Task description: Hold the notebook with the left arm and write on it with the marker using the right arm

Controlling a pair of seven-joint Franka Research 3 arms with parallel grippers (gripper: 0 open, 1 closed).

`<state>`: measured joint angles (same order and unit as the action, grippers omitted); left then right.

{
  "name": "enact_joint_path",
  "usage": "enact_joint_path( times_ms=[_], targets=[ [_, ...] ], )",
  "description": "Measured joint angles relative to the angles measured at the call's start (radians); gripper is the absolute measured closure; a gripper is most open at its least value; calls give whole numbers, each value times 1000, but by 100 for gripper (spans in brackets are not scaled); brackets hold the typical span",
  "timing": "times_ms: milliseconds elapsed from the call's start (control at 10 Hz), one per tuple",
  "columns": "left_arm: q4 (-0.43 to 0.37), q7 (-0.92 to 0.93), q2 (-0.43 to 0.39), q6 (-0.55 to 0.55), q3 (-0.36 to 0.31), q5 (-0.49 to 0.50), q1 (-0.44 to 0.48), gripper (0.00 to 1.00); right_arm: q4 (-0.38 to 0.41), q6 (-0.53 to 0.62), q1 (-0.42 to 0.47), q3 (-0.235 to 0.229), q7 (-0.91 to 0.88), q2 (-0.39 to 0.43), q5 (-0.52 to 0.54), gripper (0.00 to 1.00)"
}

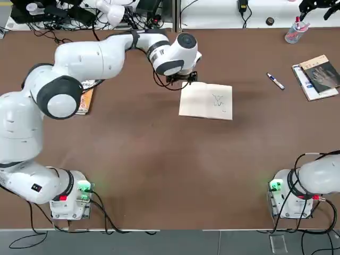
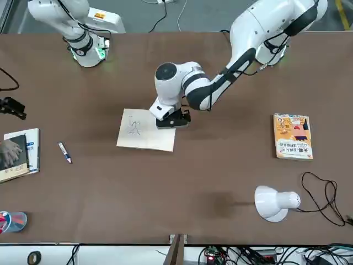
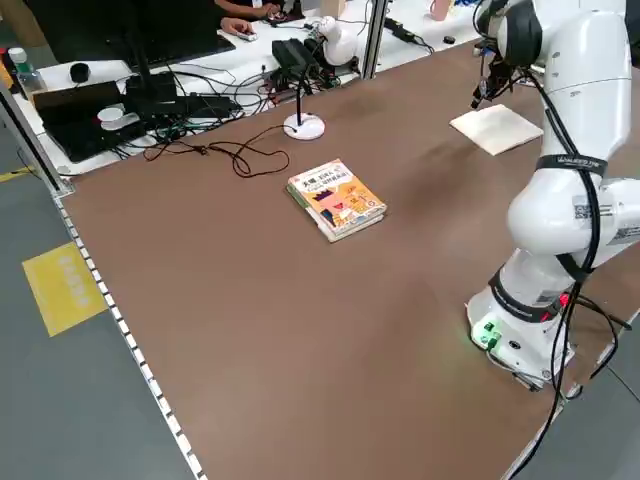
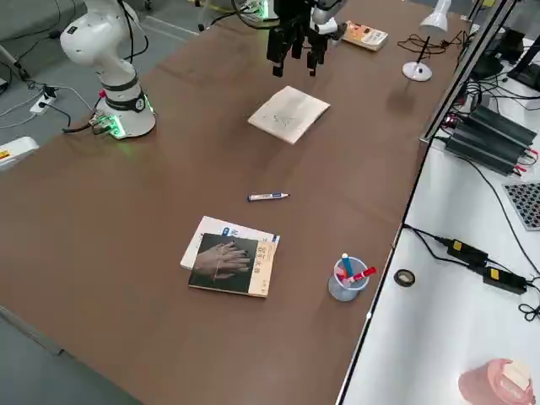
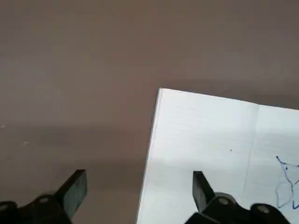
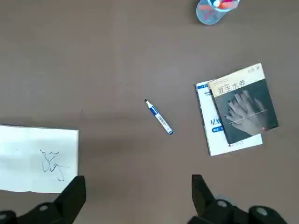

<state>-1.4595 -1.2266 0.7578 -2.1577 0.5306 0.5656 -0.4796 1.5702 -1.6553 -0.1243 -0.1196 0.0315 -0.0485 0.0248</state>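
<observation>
Your left gripper (image 5: 140, 196), jaws apart, hangs over the notebook's (image 1: 212, 101) left part, contact unclear; your right gripper (image 6: 139, 199) is open above the table (image 6: 135, 154); the marker (image 1: 275, 81) lies between notebook and books (image 1: 319, 77).

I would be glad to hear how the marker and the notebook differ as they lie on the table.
The marker is slim and far smaller, while the notebook is broad and flat. The marker is white and blue with printing on its barrel, whereas the notebook shows pale pages with a dark scribble. Both lie on the brown table.
</observation>
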Motion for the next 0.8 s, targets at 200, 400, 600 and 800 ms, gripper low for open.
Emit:
enact_joint_path(
  times_ms=[200,400,600,800],
  targets=[
    [0,0,27,-49,-1,0,-5,0,-13,0,3,-2,0,1,0,0],
    [1,0,54,-94,-4,2,-10,0,-27,0,3,-3,0,3,1,0],
    [3,2,75,-115,-37,2,-34,0,-38,0,3,-3,-1,3,13,0],
    [7,3,84,-120,-89,2,-72,0,-42,0,3,-3,-1,3,20,0]
  ],
)
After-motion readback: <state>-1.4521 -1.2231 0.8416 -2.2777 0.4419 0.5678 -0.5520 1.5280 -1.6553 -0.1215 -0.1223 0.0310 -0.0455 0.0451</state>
